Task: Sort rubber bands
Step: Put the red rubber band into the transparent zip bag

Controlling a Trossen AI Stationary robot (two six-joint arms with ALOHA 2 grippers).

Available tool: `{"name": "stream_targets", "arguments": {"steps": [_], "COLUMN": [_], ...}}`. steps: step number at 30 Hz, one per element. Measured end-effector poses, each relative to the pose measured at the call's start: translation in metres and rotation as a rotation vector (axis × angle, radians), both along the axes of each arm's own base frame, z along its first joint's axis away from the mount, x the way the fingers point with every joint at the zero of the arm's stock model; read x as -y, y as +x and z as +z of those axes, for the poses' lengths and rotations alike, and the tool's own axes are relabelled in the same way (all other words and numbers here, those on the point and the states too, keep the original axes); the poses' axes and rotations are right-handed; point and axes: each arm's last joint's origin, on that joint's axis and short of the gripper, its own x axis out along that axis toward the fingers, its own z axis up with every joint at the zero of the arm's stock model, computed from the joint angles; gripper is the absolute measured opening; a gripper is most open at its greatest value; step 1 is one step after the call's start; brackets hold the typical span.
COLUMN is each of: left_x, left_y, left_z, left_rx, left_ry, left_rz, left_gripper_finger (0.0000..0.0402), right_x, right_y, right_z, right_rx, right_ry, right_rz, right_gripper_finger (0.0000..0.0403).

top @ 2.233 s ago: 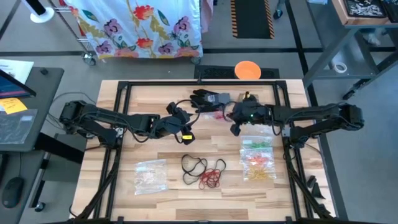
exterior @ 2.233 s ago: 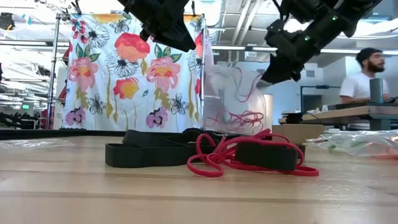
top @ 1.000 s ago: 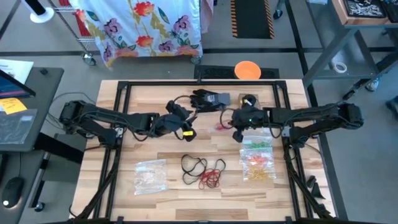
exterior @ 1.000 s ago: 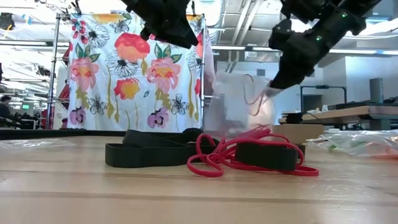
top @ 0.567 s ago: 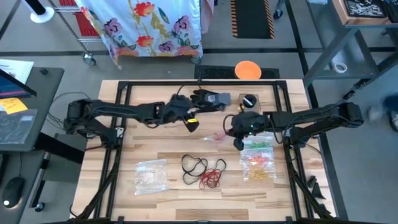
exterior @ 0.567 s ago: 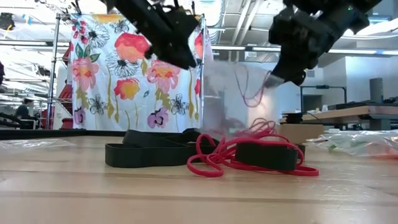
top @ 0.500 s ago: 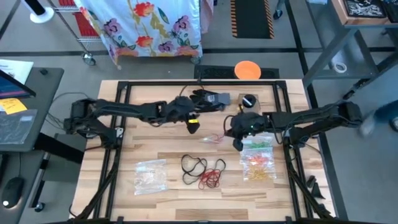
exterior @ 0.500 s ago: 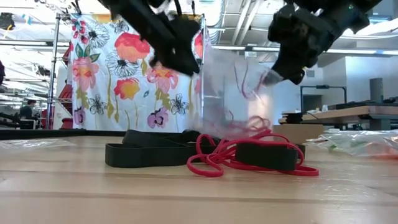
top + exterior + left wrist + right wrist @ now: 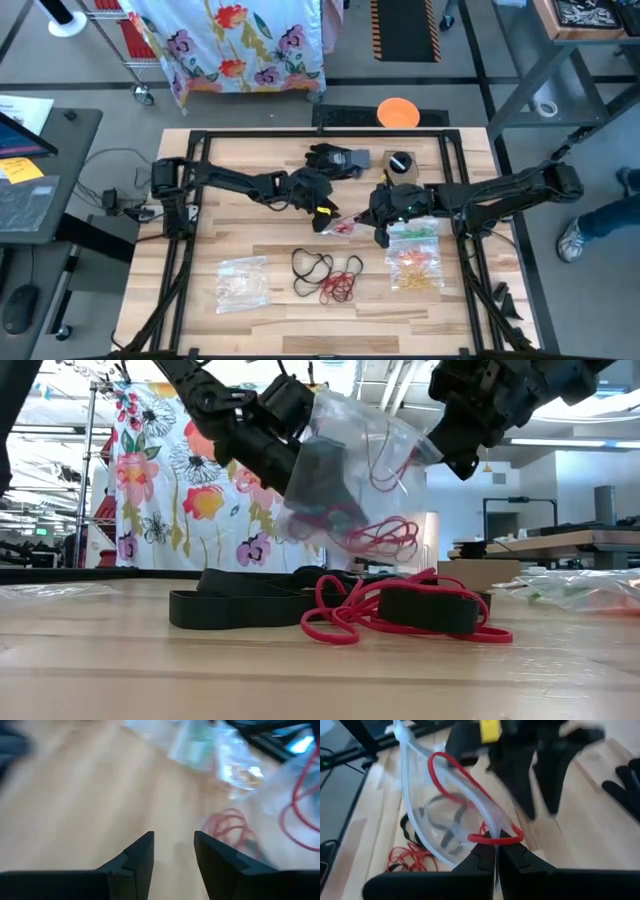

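Note:
A clear plastic bag with several red rubber bands inside hangs over the table's middle, my right gripper shut on it. My left gripper stands open right beside the bag's mouth; in the low view its fingers show through the plastic. Loose black and red rubber bands lie in a pile on the wood near the front. My left gripper is so close to the bag that I cannot tell whether it touches the plastic. My right gripper pinches the bag's top rim between its two fingers, slanting down from the table's right. A red band lies across the rim at the fingertips. The bag hangs clear of the table, mouth open.
A bag of green, orange and yellow bands lies at the front right, and a bag of pale bands at the front left. A black glove and a small black round thing lie at the back.
My left gripper has swung down and toward the table's right and near edges, turning as it went, and has come right up to the bag. The bag has risen a little and tipped toward the left arm, still held in my right gripper.

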Motion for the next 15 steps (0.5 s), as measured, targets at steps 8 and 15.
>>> {"name": "stream_targets", "arguments": {"steps": [8, 15], "left_x": [0.013, 0.021], "left_y": [0.016, 0.026], "left_z": [0.018, 0.038], "left_rx": [0.126, 0.199], "left_ry": [0.005, -0.042], "left_rz": [-0.079, -0.215], "left_gripper_finger": [0.0136, 0.0136], "right_x": [0.000, 0.000], "right_y": [0.000, -0.002], "right_z": [0.000, -0.003], "right_rx": [-0.002, -0.035], "right_ry": [0.000, 0.001], "right_rz": [0.002, 0.000], "right_gripper_finger": [0.0011, 0.0011]}}
